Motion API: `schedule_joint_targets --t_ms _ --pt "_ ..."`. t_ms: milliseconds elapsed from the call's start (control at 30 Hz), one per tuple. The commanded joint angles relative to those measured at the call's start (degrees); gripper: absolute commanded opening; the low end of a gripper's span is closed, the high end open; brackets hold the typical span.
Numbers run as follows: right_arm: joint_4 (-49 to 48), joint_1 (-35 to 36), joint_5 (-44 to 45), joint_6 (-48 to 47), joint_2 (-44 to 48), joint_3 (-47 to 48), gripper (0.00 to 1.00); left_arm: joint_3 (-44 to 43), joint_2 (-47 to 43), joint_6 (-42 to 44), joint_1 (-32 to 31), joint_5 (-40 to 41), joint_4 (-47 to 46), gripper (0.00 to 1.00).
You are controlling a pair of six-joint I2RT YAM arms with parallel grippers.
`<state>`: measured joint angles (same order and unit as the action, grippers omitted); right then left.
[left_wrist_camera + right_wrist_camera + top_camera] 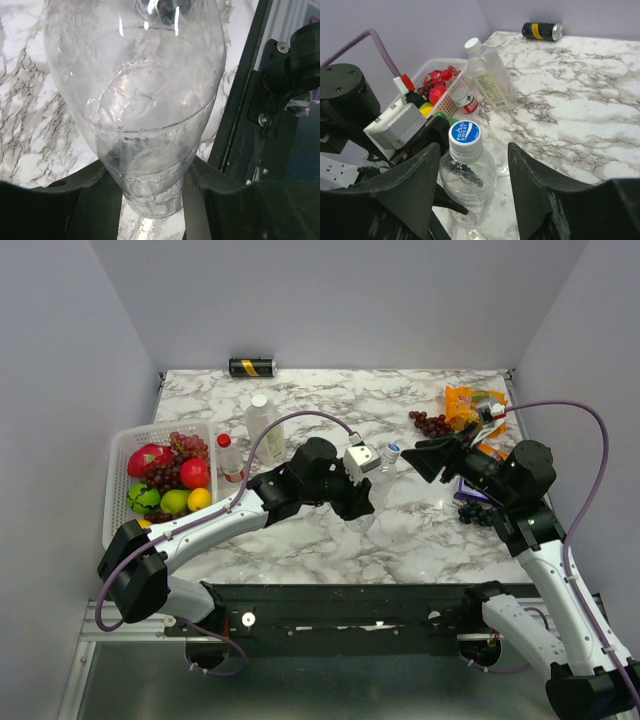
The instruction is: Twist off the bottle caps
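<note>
The left fingers (55, 205) clasp the low end of a clear bottle (378, 485) near the middle of the counter (420, 545), one finger on each side of its base. Its long axis runs from that held base up to the blue-and-white cap (464, 134), which points upward and toward the right arm's side. The right fingers (540, 185) stand wide apart with the cap just beyond their tips, touching neither.

Further left, a small red-capped bottle (461, 93) stands upright just beside the fruit basket (120, 440). Behind it a larger white-capped bottle (489, 75) also stands upright, cap up. Both are well apart from the held bottle.

At the far edge a black-and-gold can (252, 367) lies on its side, its long axis along the back wall
</note>
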<state>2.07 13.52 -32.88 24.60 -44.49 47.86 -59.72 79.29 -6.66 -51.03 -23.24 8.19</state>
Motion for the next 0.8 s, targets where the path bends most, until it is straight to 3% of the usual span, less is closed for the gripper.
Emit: schedule_joint_targets --t_ms 0,767 --pt "0.22 1.42 0.19 0.8 -0.95 -1.18 0.62 -0.92 -0.62 -0.73 0.05 5.14 0.34 0.12" --pt "-3.91 7.66 -0.96 1.15 -6.75 0.4 0.58 -2.24 1.75 -0.11 0.14 4.26 2.1 0.12"
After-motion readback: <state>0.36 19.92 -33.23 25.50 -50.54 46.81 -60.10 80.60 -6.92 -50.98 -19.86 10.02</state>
